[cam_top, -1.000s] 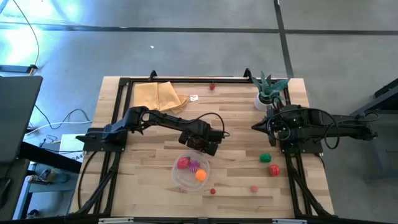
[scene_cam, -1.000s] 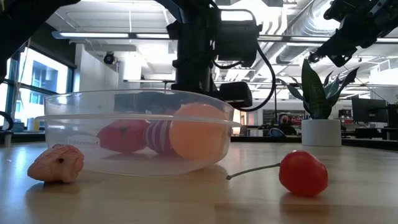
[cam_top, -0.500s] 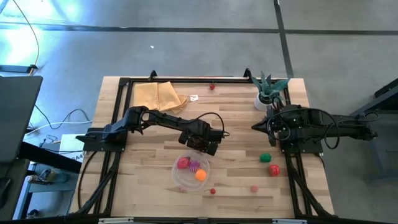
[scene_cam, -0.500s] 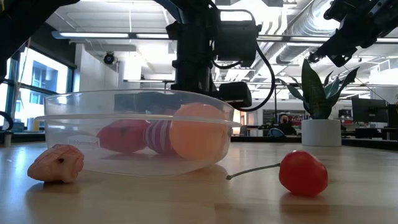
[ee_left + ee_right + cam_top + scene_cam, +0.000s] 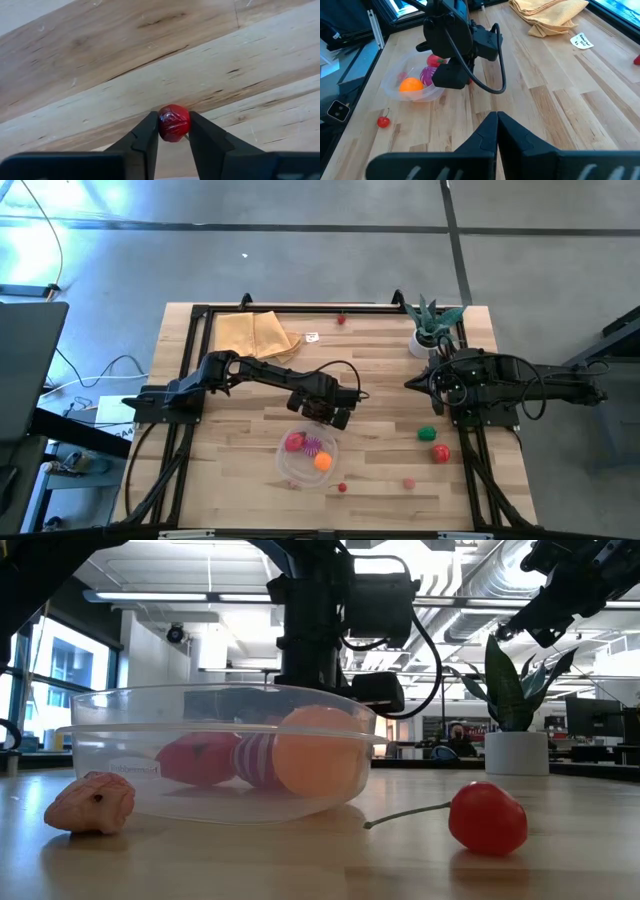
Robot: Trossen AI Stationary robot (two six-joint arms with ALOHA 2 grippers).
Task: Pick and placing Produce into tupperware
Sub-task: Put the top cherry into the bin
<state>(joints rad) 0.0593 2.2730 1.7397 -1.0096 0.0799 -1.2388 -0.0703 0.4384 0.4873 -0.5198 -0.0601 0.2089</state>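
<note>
Left gripper [image 5: 170, 135] is pinched down on a small red round fruit [image 5: 174, 123], one finger on each side, fruit sitting right at the fingertips [image 5: 150, 131] just above the wooden table [image 5: 100, 60]. Grip looks shallow: only the very tips touch the fruit, and it's round and glossy, so it could squirt out forward or roll off once lifted. Whether the squeeze is finished I can't tell.

The tupperware [image 5: 295, 465] sits just beside the left gripper [image 5: 322, 409], on its near-table-edge side, almost touching in the high view. Risk two: the gripper or its cable clips the container rim on the way over and shoves it, since it's light, clear plastic.

Inside the tupperware [image 5: 110, 740]: an orange fruit [image 5: 315, 762], a red fruit [image 5: 195, 760], a striped magenta piece [image 5: 255, 760]. Three items, room left.

Outside it, near the wall: a pink lumpy fruit [image 5: 90, 804] touching or nearly touching, and a cherry with stem [image 5: 488, 818] a bit apart.

Right gripper [image 5: 497, 122] is fully closed, nothing held, parked well away from the left gripper near the potted plant [image 5: 432, 323]. Green and red pieces [image 5: 436, 444] lie near it, unpicked.
</note>
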